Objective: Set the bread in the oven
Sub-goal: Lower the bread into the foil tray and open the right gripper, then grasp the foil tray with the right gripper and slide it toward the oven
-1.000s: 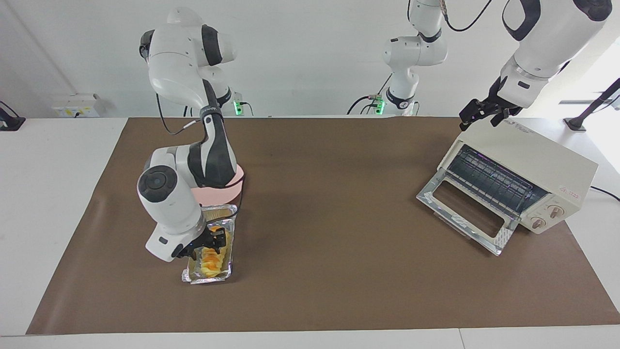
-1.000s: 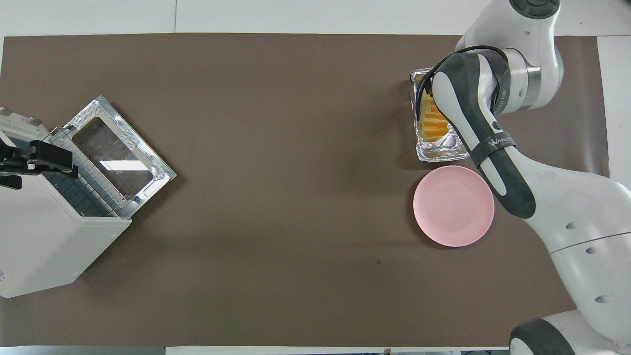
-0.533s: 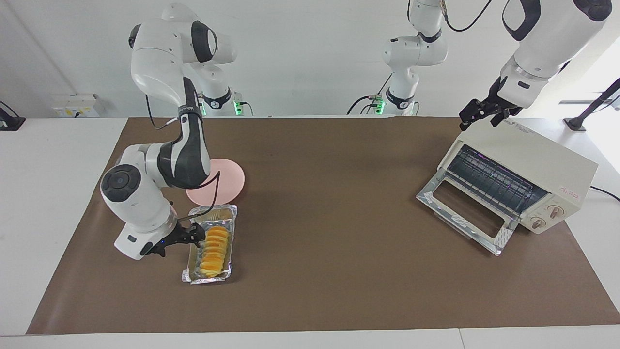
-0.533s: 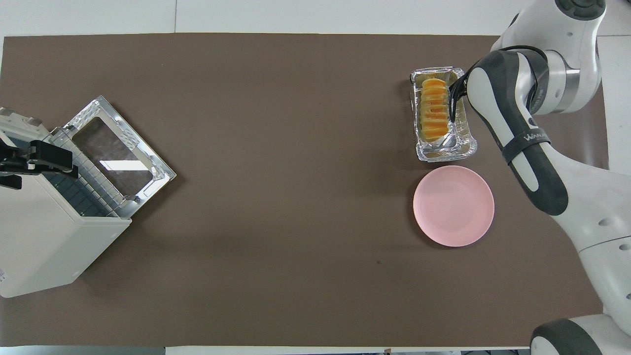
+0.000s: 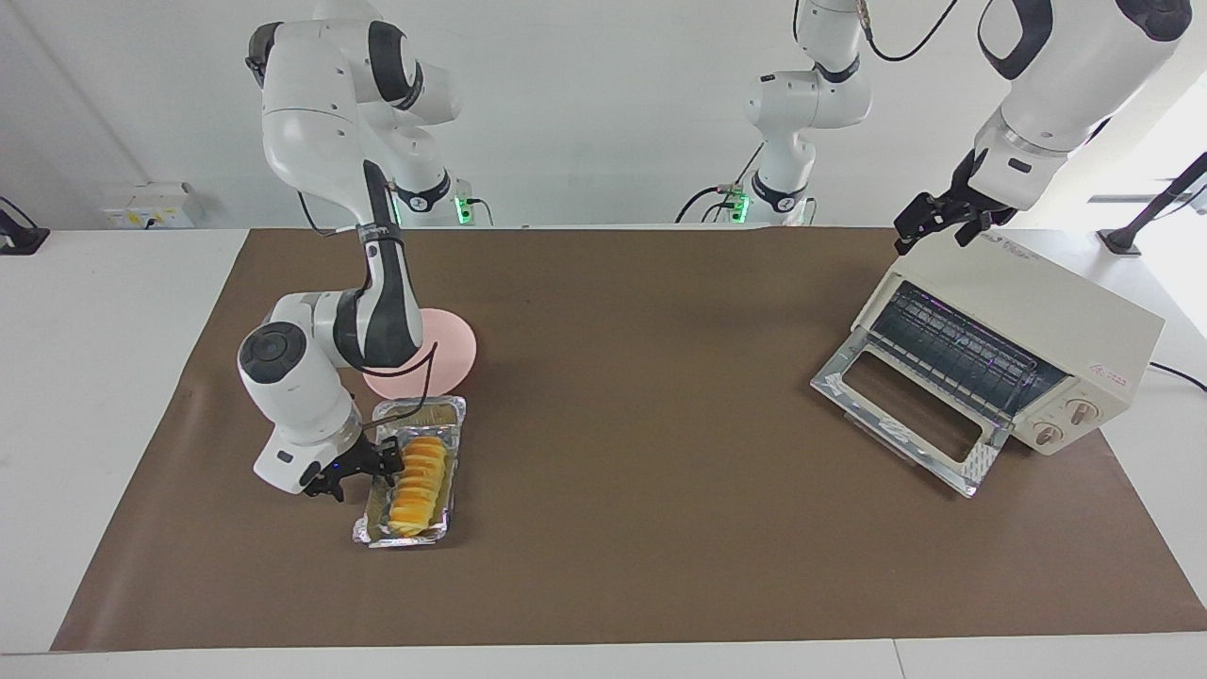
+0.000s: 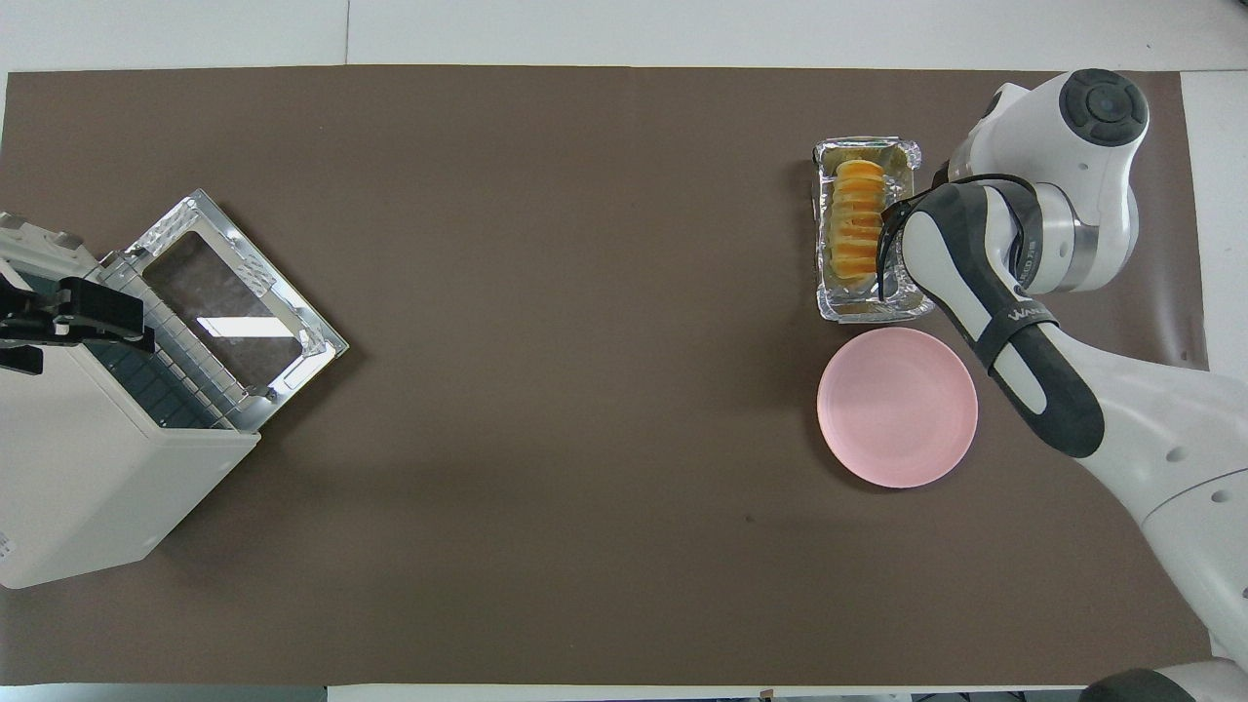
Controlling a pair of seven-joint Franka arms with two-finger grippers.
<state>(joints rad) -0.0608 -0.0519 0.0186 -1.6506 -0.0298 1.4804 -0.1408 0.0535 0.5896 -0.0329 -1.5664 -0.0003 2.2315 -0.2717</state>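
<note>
Facing view: the right gripper (image 5: 363, 469), fingers spread, is hanging at the crinkled silver foil tray (image 5: 451, 411), beside the ridged yellow-orange bread (image 5: 418, 476) lying in it. Overhead view: the left gripper (image 6: 73, 317), fingers' state indiscernible, is waiting over the open cream-white oven (image 6: 97, 487); the round pink plate (image 6: 897, 407) is sitting nearer the robots than the tray.

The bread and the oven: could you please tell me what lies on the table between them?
Nothing: in the overhead view, only bare brown mat lies between the bread in its foil tray and the oven.
</note>
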